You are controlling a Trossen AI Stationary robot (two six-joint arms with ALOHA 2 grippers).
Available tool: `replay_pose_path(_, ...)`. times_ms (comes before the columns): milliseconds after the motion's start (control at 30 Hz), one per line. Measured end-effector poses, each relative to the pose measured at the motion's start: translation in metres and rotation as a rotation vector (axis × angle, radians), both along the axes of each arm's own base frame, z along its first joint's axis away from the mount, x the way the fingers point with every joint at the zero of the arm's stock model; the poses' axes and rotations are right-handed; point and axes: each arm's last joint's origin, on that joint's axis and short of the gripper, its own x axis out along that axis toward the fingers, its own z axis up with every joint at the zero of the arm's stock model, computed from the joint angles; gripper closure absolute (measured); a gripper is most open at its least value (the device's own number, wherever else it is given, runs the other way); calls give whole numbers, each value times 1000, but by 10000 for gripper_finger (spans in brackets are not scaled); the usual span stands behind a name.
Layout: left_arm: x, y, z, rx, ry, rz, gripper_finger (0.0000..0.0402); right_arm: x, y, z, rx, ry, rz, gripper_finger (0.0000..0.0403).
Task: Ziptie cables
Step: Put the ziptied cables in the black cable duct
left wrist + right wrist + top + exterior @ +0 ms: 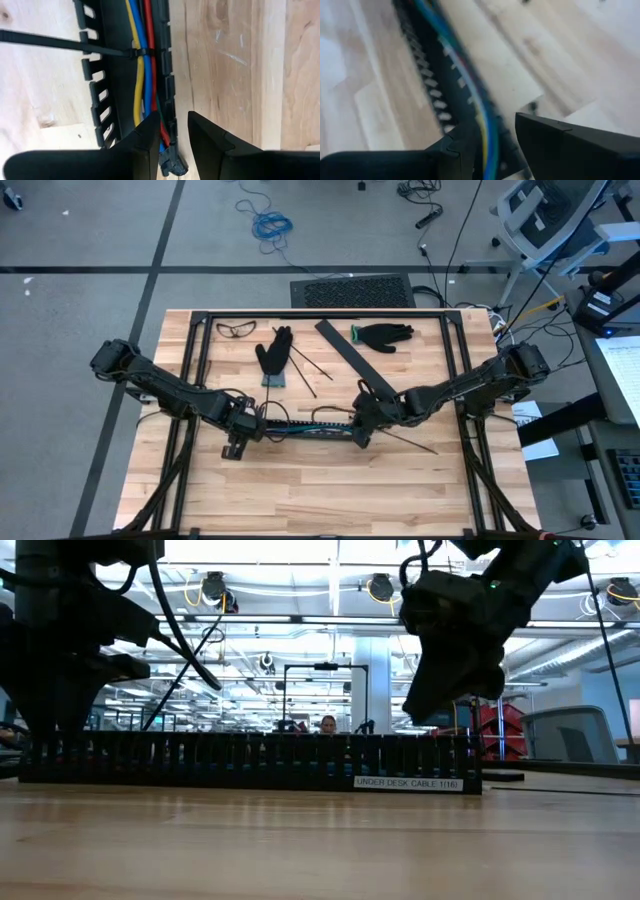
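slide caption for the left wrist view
Left gripper open over the cables, already cinched by a zip tie in the slotted tray.

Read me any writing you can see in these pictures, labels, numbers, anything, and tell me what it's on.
"UNDER DESK CABLE 1(16)": white label at the right end of the long black slotted plastic cable tray, seen in the low view; the last characters are small, so that reading is my best.
High view: white papers beside the table carry print, too small to read.
Wrist views: no text.

Bright ceiling lights [380, 587] are glaring behind silhouetted arms in the low view. The desk [330, 480] is looking evenly lit from overhead. The right wrist view is blurring heavily.
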Motion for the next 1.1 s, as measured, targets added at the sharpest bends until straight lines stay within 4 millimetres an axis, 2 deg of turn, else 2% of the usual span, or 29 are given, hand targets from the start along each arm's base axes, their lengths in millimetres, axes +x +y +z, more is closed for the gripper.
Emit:
replay_pose_path(300,0,0,0,8,0,6,345,4,13,-10,15,-4,44,296)
replay_pose_path(533,0,0,0,11,-1,7,348,9,19,-29,7,40,48,300)
replay_pose_path(1100,0,0,0,11,-1,9,348,14,22,-56,6,126,64,300)
